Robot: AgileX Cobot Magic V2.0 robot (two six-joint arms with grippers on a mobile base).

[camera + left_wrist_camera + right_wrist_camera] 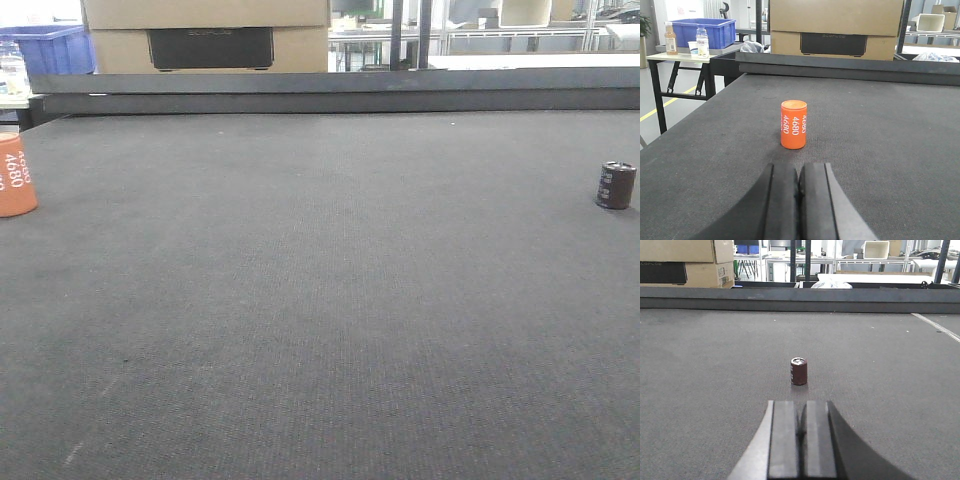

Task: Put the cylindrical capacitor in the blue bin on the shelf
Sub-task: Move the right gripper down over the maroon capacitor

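The cylindrical capacitor [799,371] is small and dark brown with a silvery top. It stands upright on the dark grey mat, a short way ahead of my right gripper [801,410] and in line with it. The front view shows the capacitor [616,185] at the far right edge. My right gripper is shut with nothing in it. My left gripper [799,172] is also shut and empty, and points at an orange cylinder [793,124] marked 4680. The shelf and its blue bin are in view.
The orange cylinder [15,175] stands at the mat's far left. A raised dark ledge [330,92] bounds the mat's far side, with cardboard boxes [205,35] behind it. A side table [675,55] at the left holds a blue crate [702,31] and bottles [671,39].
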